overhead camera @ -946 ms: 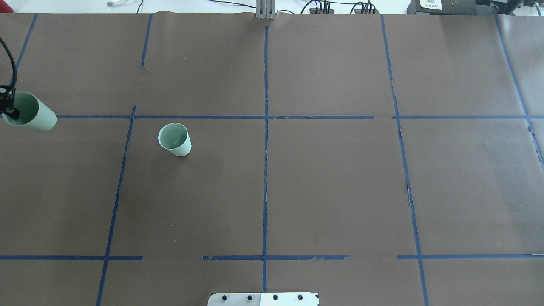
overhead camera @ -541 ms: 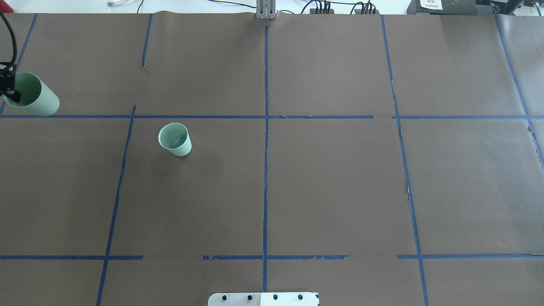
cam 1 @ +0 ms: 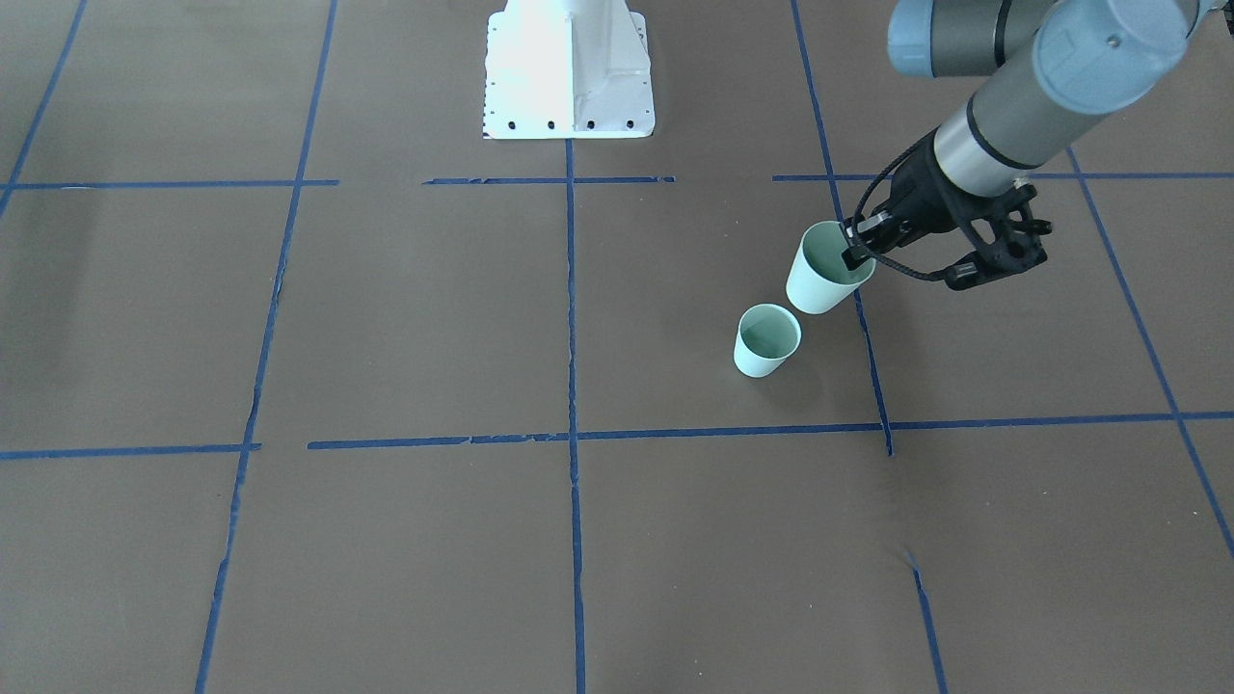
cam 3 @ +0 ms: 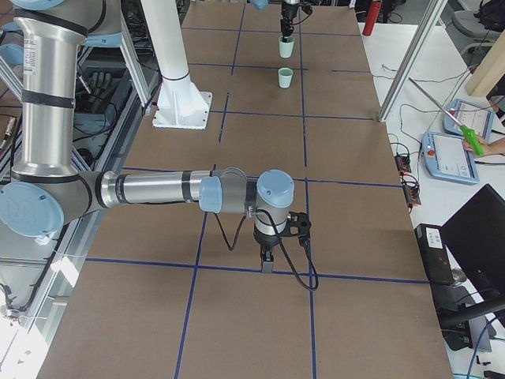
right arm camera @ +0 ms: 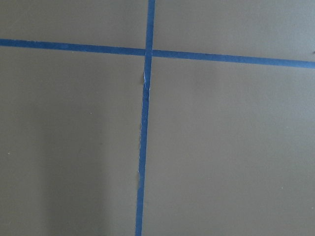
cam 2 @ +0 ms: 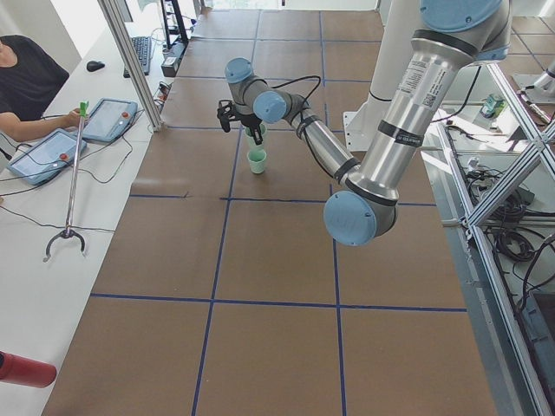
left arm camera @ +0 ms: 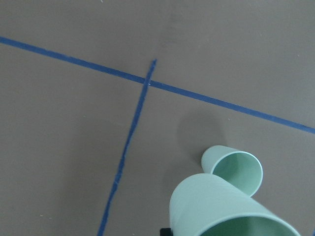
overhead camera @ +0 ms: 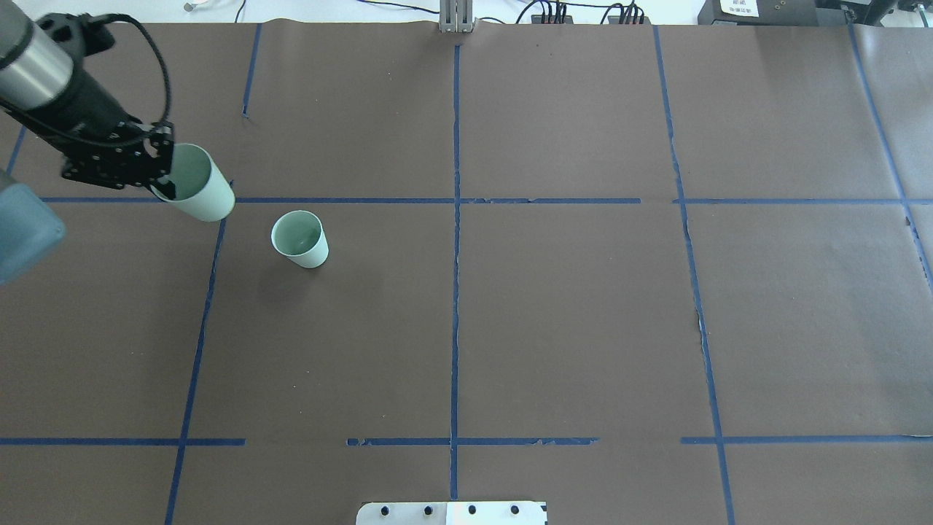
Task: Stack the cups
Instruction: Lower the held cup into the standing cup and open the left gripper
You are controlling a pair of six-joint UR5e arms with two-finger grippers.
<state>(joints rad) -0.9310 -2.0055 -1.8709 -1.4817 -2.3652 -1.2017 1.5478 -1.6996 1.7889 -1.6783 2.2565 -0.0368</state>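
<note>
One pale mint-green cup stands upright on the brown table, left of centre; it also shows in the front view. My left gripper is shut on the rim of the second cup and holds it tilted in the air, just left of and behind the standing one. The front view shows the held cup in the gripper. In the left wrist view the held cup is close below, the standing cup just past it. My right gripper shows only in the exterior right view; it is open.
Blue tape lines divide the brown paper into squares. The white robot base plate is at the table's near edge. The right arm hovers well above the table's right end. An operator with tablets sits beyond the far edge.
My left gripper has carried the held cup to the right, from the table's left edge to just beside the standing cup. The standing cup has not moved.
</note>
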